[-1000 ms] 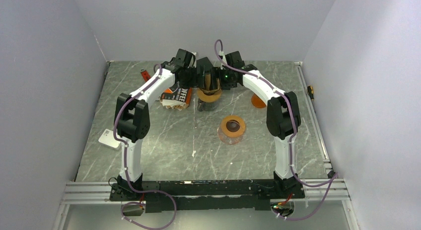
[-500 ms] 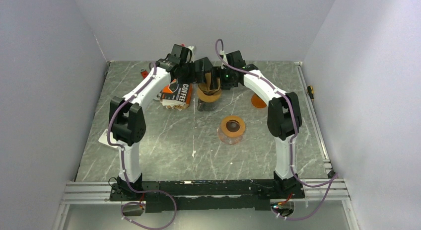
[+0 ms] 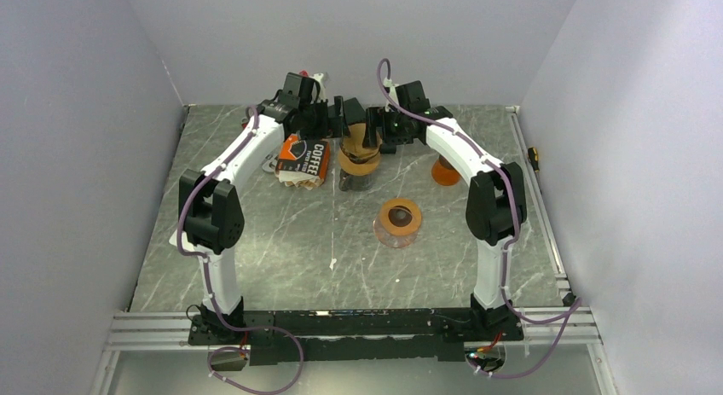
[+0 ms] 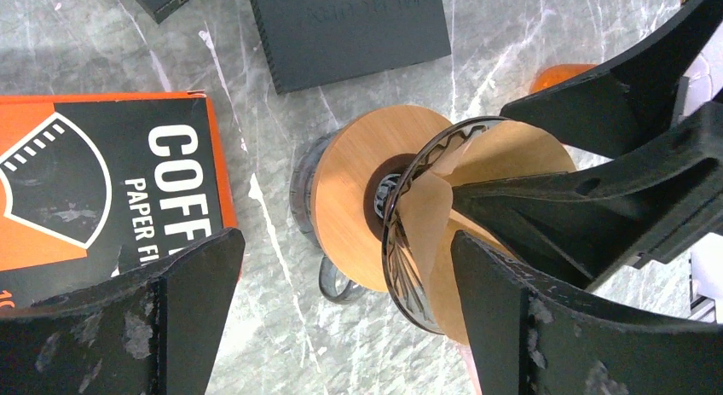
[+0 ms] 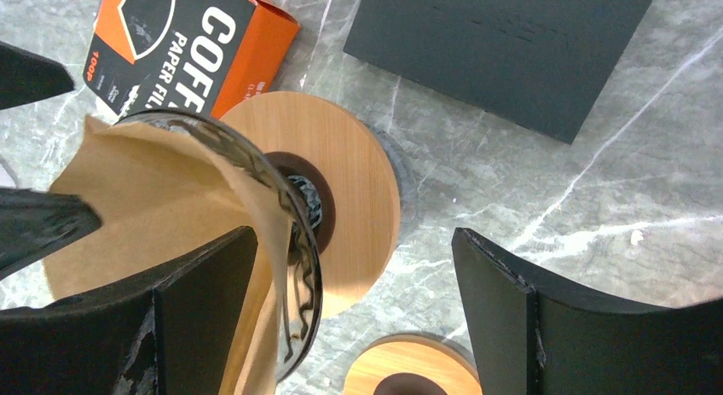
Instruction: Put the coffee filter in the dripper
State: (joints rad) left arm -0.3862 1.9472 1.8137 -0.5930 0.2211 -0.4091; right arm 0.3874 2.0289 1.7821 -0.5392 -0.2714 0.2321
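Observation:
The dripper is a glass cone with a wooden collar and stands on a dark glass cup at the back of the table. The brown paper coffee filter sits inside the cone, its edge rising above the glass rim. My left gripper hangs open over the cone's left side, its jaws wide apart across the rim. Facing it, my right gripper is also open, with one finger over the filter paper. Neither gripper holds anything.
An orange and black coffee filter box lies left of the dripper. A flat black slab lies behind it. A second wooden-collared dripper stands nearer the middle. An orange object sits at the right.
The left arm has risen, and its jaws have spread wider. The right gripper has lifted slightly and opened more. The filter stays in the dripper.

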